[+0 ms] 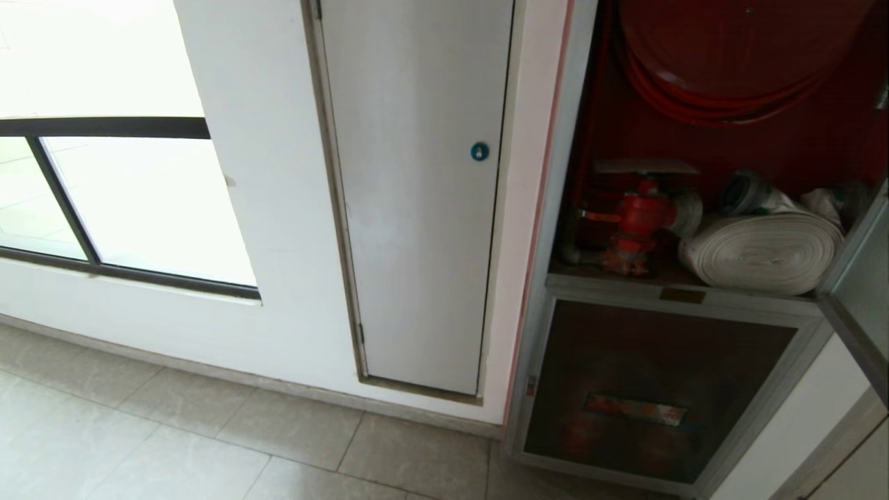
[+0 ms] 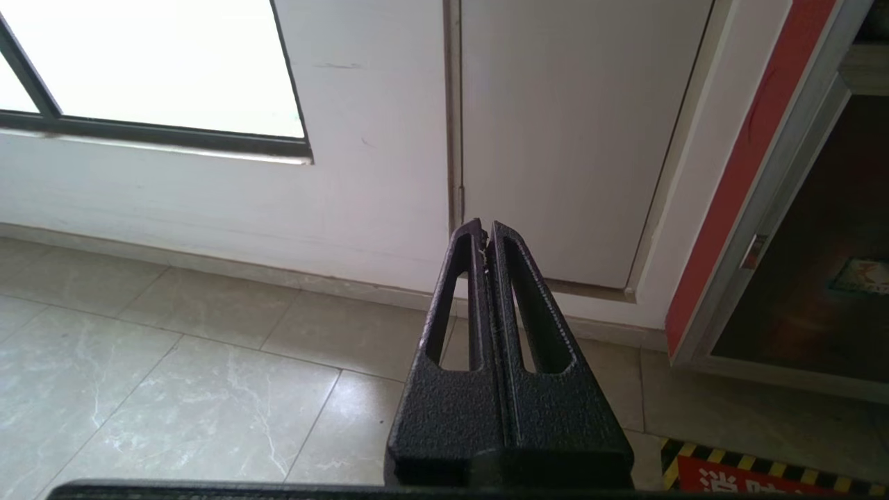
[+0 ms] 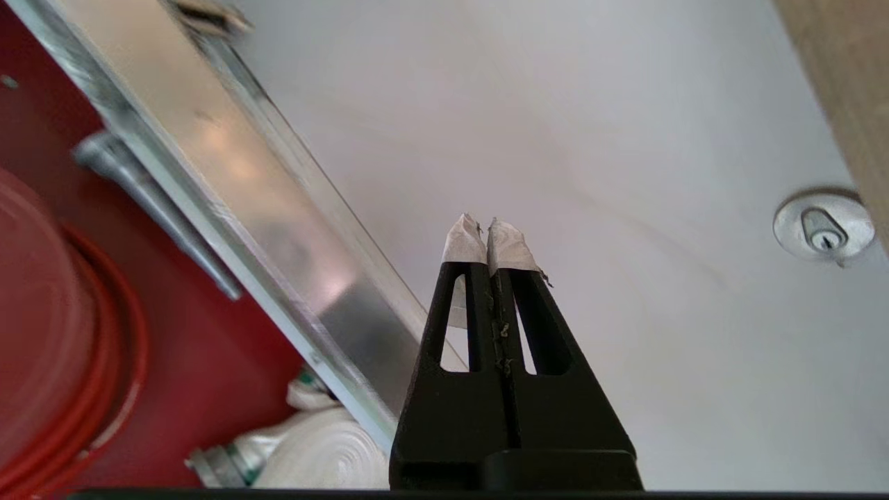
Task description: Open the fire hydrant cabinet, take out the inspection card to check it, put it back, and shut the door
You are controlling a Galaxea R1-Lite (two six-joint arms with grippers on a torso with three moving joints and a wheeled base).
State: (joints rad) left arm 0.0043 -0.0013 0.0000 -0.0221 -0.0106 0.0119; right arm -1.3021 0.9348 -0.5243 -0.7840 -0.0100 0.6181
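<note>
The fire hydrant cabinet [image 1: 555,208] stood open, its red interior bare to the head view. Inside it, the red hose reel [image 1: 729,62] hung in the upper part, the red valve [image 1: 635,219] stood on the cabinet's shelf below the reel, and the white rolled hose [image 1: 760,253] lay on the same shelf just beside the valve, on the side away from the white door [image 1: 417,194]. The door [image 1: 861,292] of the cabinet was swung out on the cabinet's far side from that white door, only its silver frame edge showing in the head view. Below the shelf, the cabinet's lower dark panel [image 1: 660,389] was closed. The inspection card could not be made out in any view. The right gripper [image 3: 486,239] was off the cabinet's outer side, beside the silver door frame [image 3: 278,229], in front of a pale surface with a round lock [image 3: 823,226]; its white-tipped jaws were pressed together on nothing. The left gripper [image 2: 485,232] hung low over the tiled floor [image 2: 173,375], pointed at the foot of the white door beside the cabinet, jaws together and empty.
</note>
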